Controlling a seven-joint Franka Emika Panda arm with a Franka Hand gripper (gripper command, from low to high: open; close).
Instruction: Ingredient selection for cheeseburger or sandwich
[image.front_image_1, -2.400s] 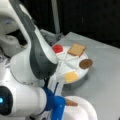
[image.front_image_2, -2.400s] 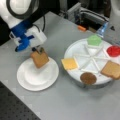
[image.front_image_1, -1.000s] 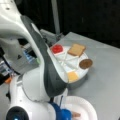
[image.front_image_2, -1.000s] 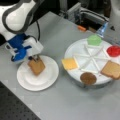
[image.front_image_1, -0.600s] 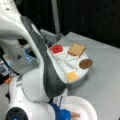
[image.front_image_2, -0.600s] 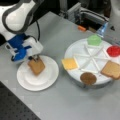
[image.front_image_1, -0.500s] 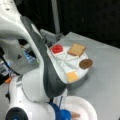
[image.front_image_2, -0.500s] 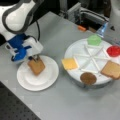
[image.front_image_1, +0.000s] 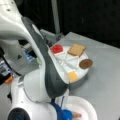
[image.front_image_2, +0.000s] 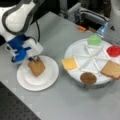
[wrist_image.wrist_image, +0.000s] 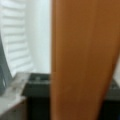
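Note:
A tan-brown bread square (image.front_image_2: 36, 67) lies tilted on the white round plate (image.front_image_2: 47, 80), low against it. My blue gripper (image.front_image_2: 35, 59) is at the bread's upper edge, shut on it. In the wrist view the bread (wrist_image.wrist_image: 85, 60) fills the middle, with the ribbed plate rim (wrist_image.wrist_image: 17, 37) to its left. In a front view the arm hides most of the gripper (image.front_image_1: 65, 115); a corner of the bread (image.front_image_1: 76, 115) shows over the plate (image.front_image_1: 87, 106). On the divided tray (image.front_image_2: 90, 55) lie lettuce (image.front_image_2: 94, 40), tomato (image.front_image_2: 113, 50), cheese (image.front_image_2: 69, 63), patty (image.front_image_2: 88, 78) and a second bread square (image.front_image_2: 111, 70).
The round white tray stands to the plate's right, close to it, on the grey table. Metal gear, a blue-white item (image.front_image_2: 102, 30) and a small orange piece (image.front_image_2: 81, 28) sit behind the tray. A dark perforated strip (image.front_image_2: 15, 107) borders the table at the bottom left.
Since the oldest frames the gripper has come down and carried the bread square onto the white plate. Over the last second nothing has visibly moved.

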